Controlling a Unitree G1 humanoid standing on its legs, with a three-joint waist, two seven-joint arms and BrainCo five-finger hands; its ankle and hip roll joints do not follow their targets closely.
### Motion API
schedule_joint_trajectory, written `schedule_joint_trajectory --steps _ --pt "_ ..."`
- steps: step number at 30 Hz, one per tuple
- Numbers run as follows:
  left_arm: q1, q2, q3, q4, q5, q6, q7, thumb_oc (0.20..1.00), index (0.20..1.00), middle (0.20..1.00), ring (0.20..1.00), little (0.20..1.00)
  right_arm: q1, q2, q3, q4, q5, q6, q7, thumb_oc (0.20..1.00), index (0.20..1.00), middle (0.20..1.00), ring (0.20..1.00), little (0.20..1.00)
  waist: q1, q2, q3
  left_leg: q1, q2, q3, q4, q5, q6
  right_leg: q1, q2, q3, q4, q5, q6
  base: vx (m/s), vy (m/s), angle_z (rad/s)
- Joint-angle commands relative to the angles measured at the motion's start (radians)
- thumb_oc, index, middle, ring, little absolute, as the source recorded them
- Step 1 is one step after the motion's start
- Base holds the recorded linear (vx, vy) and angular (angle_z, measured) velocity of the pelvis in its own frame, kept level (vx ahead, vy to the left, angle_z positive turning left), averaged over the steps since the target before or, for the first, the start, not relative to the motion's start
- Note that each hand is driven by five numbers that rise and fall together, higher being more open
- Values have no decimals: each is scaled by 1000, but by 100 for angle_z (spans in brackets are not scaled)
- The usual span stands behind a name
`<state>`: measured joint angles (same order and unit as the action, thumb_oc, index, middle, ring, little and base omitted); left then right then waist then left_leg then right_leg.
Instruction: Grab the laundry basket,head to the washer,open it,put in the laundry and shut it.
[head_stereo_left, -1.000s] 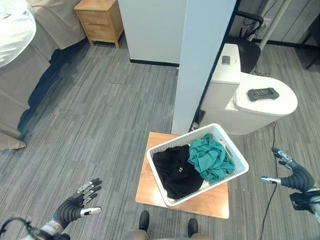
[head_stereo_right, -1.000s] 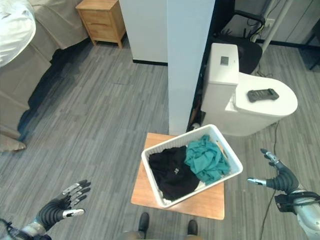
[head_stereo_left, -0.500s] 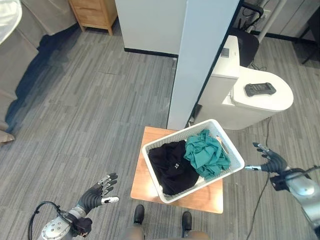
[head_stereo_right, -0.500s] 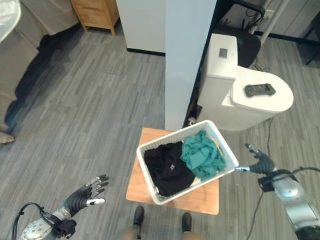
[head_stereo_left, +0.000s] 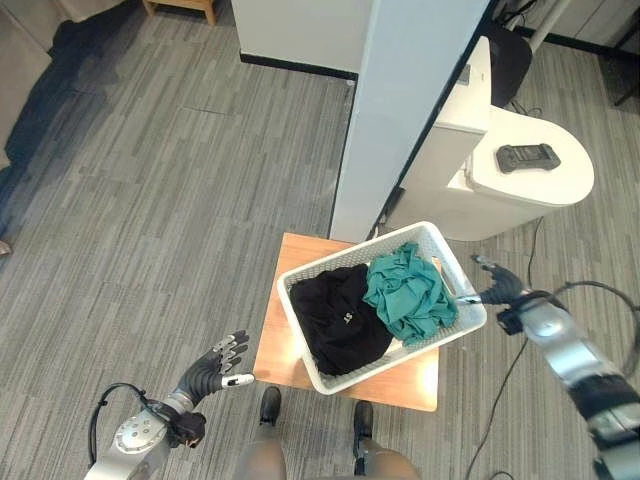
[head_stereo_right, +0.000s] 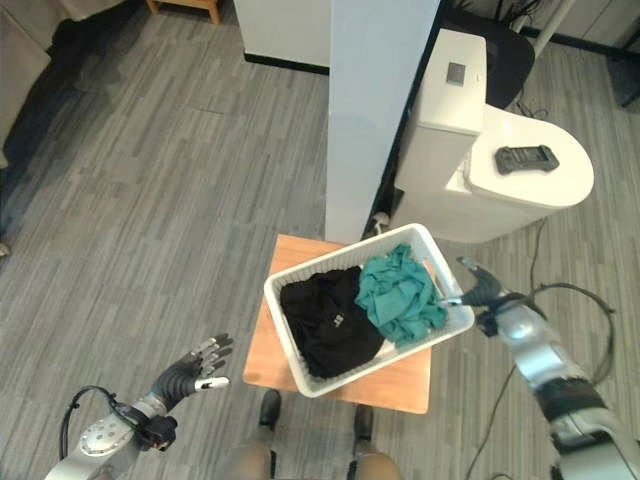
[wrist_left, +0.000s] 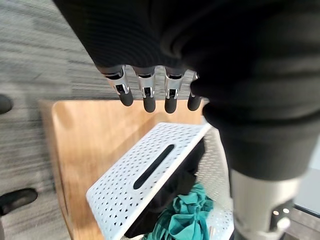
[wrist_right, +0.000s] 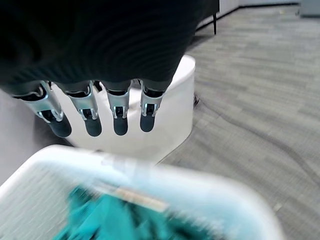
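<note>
Basket (head_stereo_left: 458, 322) set askew on a wooden board (head_stereo_left: 277, 340) raised well above the floor, overhanging the board's right edge. Inside: black garment (head_stereo_left: 339, 318) to the left, teal garment (head_stereo_left: 403, 290) to the right, overlapping. Behind the board's far edge, a tall panel (head_stereo_left: 400, 110); right of that, a toilet (head_stereo_left: 520, 185) with a remote (head_stereo_left: 527, 157) on its lid. Left hand (head_stereo_left: 219, 366) just off the board's left edge, apart from the basket. Right hand (head_stereo_left: 497, 290) at the basket's right rim.
</note>
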<state>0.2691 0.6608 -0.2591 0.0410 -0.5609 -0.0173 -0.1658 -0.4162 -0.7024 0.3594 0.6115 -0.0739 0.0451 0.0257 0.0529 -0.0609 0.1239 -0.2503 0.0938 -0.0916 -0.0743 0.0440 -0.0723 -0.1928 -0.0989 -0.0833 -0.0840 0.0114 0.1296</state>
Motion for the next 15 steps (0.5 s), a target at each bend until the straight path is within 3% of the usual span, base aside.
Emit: schedule_joint_trajectory --steps 1,10,15 --pt "29 20 47 -62 6 -27 11 1000 1000 1000 1000 1000 -21 -35 26 46 12 -8 -6 1000 1000 1000 1000 1000 32 -33 -14 -76 63 -74 -13 77 1 -89 -53 0 -3 89 48 18 -33 1" --pt "53 55 87 -75 1 -18 1 1000 1000 1000 1000 1000 -216 76 200 386 -15 3 17 1000 1000 1000 1000 1000 45 -61 -21 -80 73 -73 -13 75 -2 -92 -44 5 -3 85 48 3 -5 0" --pt "60 57 93 -63 3 -21 1 1000 1000 1000 1000 1000 -242 109 213 478 -11 -3 7 1000 1000 1000 1000 1000 47 -67 -24 -84 73 -74 -13 76 -2 -96 -45 4 -3 88 48 0 0 0"
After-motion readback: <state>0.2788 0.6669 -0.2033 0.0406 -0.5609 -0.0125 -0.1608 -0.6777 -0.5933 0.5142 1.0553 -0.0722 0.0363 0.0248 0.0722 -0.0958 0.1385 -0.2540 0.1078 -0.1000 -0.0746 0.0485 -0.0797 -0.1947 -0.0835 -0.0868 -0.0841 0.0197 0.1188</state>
